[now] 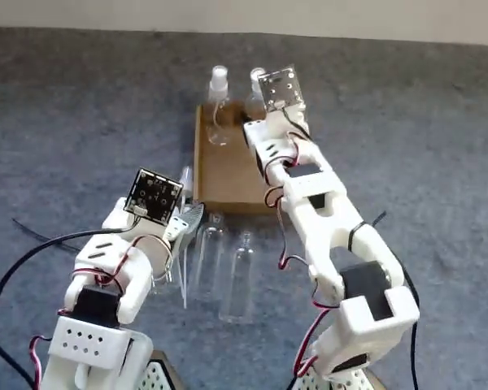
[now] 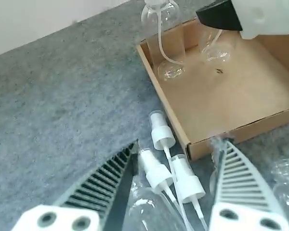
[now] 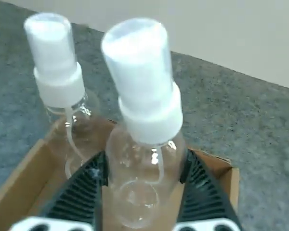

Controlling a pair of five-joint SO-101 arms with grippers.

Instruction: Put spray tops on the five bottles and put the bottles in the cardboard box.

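bottle (image 3: 144, 154), capped, upright, clamped by right gripper (image 3: 143, 166) inside cardboard box (image 3: 24, 185); left gripper (image 2: 177, 147) gapes above loose spray tops (image 2: 156, 173).

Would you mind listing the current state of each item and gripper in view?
Cardboard box: open, holding two bottles.
First capped bottle: upright in the box, spray top on.
Second capped bottle: upright in the box, spray top on, held by the right gripper.
Uncapped bottles: lying on the carpet, no tops.
Loose spray tops: lying on the carpet beside the box.
Left gripper: open above the loose spray tops.
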